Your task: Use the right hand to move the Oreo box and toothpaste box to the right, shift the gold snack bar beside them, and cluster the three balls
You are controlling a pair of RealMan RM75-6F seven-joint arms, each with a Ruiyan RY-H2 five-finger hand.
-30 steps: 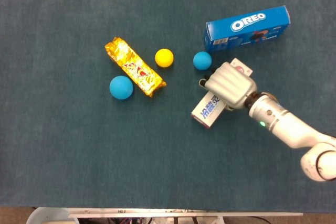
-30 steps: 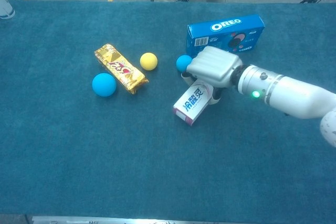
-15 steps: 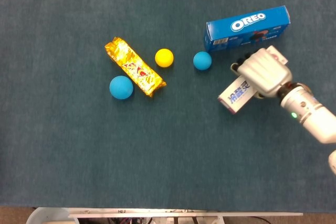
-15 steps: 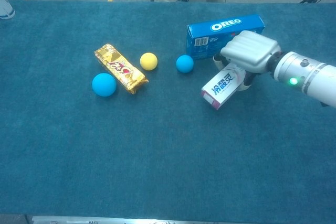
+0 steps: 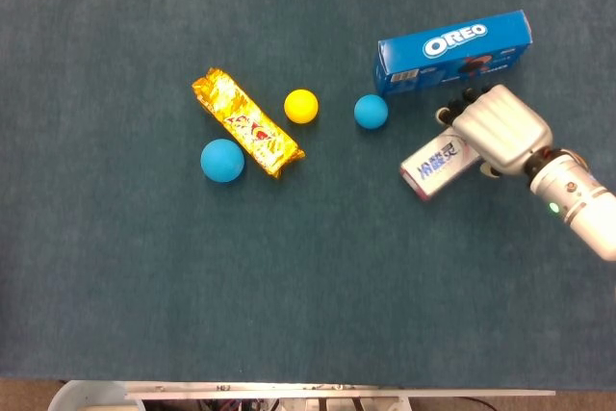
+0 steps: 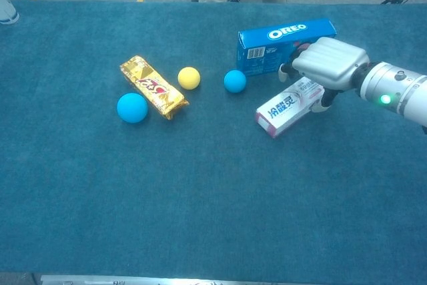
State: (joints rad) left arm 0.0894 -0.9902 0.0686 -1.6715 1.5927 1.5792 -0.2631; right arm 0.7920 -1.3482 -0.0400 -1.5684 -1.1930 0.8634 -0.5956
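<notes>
1. Toothpaste box (image 5: pixel 435 164) lies slanted just below the Oreo box (image 5: pixel 454 50), its right end under the right hand (image 5: pixel 498 128), whose fingers stand open around that end, no longer gripping it.
2. Oreo box sits at the upper right of the teal table (image 5: pixel 144 286), close behind the hand.
3. Small blue ball (image 5: pixel 371 111) rests left of the toothpaste box, near the Oreo box's left end.
4. Yellow ball (image 5: pixel 301 105) is further left, beside the gold snack bar (image 5: pixel 246 121), which lies diagonally.
5. Large blue ball (image 5: pixel 222 160) sits just left of the bar's lower end.
6. Left hand is out of both views.
</notes>
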